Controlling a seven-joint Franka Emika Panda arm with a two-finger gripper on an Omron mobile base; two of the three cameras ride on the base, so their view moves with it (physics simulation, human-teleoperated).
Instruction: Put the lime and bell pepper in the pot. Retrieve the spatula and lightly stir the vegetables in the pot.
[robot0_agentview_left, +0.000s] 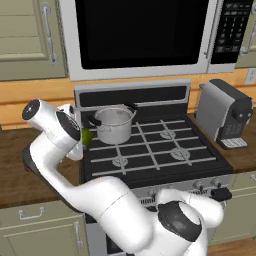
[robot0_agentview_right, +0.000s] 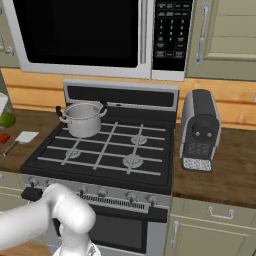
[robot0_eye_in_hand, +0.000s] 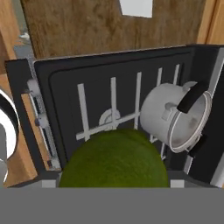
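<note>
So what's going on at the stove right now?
The gripper appears to be holding the lime, which sits right up against the hand camera, off the left side of the stove. The pot stands on the back left burner and looks empty in the hand view. The bell pepper and the spatula lie on the counter to the left of the stove, so nothing has gone into the pot yet.

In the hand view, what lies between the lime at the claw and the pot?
Only bare stove grate lies between the lime and the pot in the hand view; no other thing stands on that stretch.
</note>
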